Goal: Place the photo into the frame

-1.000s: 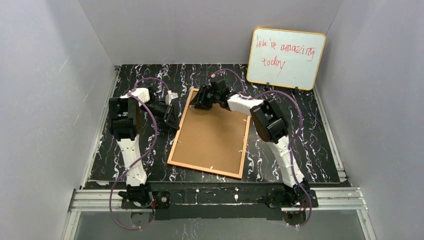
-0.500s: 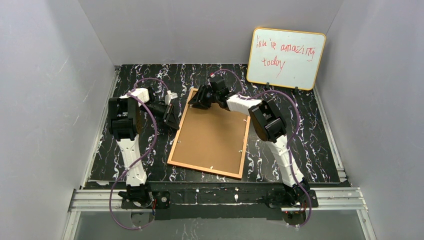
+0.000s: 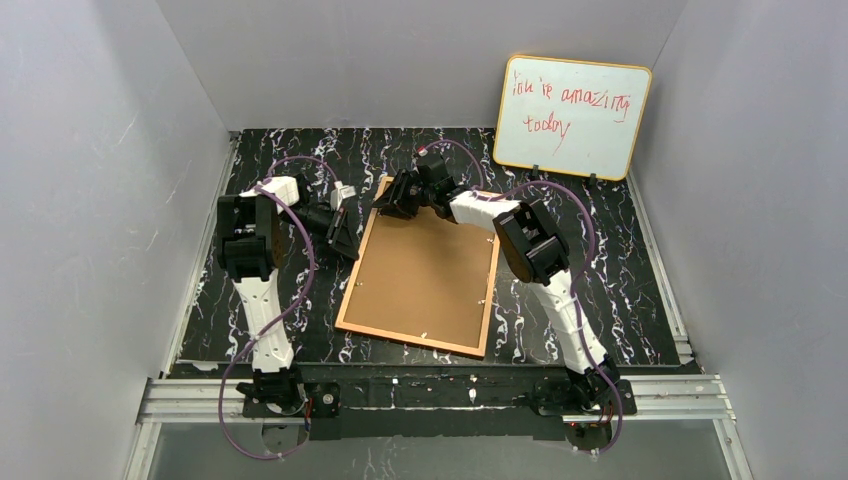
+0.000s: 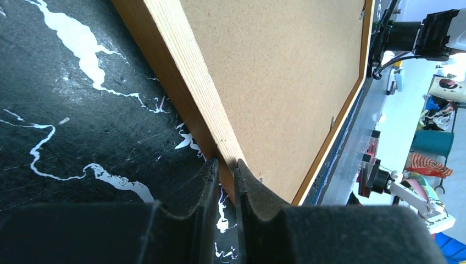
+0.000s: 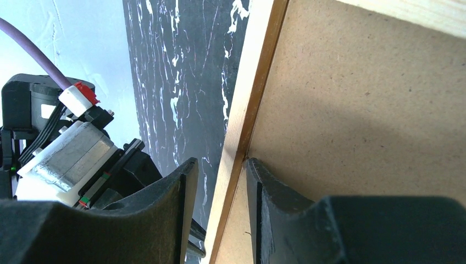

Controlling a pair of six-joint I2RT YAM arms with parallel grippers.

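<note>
The frame (image 3: 420, 270) lies back up on the black marbled table, its brown board (image 4: 275, 71) facing me. The photo is out of view. My left gripper (image 3: 347, 240) sits low at the frame's left edge. In the left wrist view its jaws (image 4: 226, 163) are nearly shut, with the edge of the wooden rail pinched between the tips. My right gripper (image 3: 390, 207) is at the frame's far left corner. It (image 5: 220, 162) stands open astride the left rail (image 5: 242, 126): one finger on the back board against the rail's inner edge, the other outside and apart from it.
A yellow-edged whiteboard (image 3: 570, 115) with red handwriting leans on the back wall at the far right. Grey walls close in the table on three sides. A metal rail (image 3: 430, 395) with both arm bases runs along the near edge.
My right gripper has slid a little to the left along the frame's far edge toward the corner. The left arm and the frame have stayed still.
</note>
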